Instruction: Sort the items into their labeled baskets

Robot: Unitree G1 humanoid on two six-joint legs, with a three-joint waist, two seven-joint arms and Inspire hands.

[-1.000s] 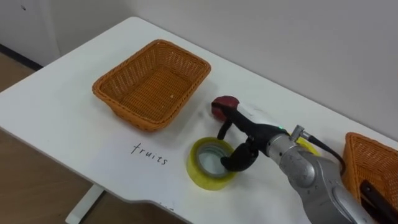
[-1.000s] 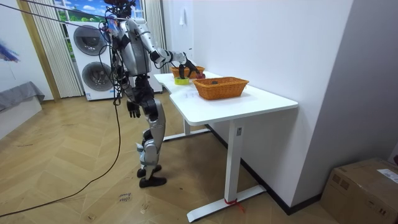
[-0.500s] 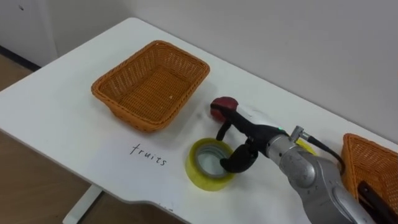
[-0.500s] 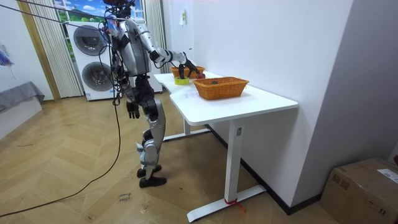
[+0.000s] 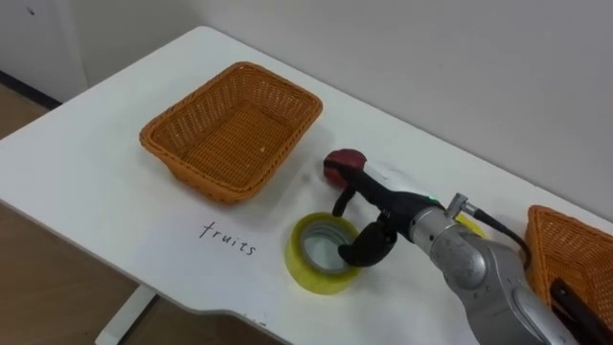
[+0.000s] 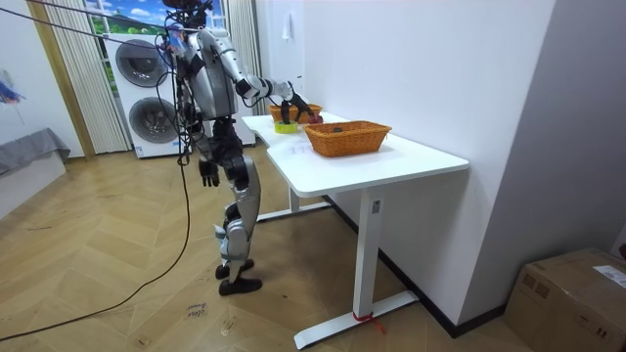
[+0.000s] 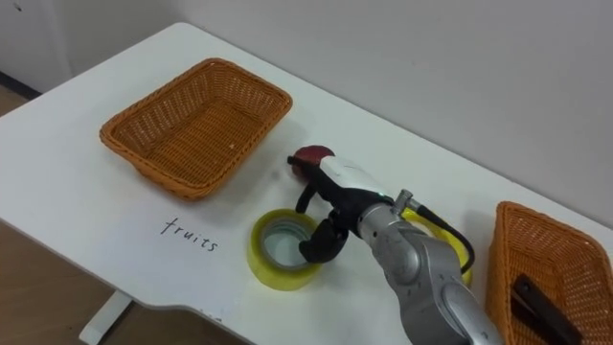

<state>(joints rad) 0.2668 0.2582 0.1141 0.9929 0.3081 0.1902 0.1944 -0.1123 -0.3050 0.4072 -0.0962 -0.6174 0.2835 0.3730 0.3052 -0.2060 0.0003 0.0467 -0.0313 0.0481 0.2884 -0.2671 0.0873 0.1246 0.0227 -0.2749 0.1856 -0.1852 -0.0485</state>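
The robot stands at the end of a white desk point(image 5: 91, 177), its right arm stretched out over the top. The right hand point(image 5: 379, 217) sits between a wide yellow roll of tape point(image 5: 314, 278) and a dark red apple point(image 5: 343, 163). Its fingers are open; the thumb reaches over the roll's rim nearest the hand and another finger points down on the apple side. I cannot tell whether it truly grips the rim.

The tape lies flat on the desk, just beside the apple. To the left stands an empty orange wicker basket point(image 5: 233, 129), with the handwritten word "fruits" point(image 5: 230, 239) before it. A second wicker basket point(image 5: 560, 240) at the right edge holds a dark object point(image 7: 536, 299).

The left hand point(image 6: 208, 174) hangs by the thigh.
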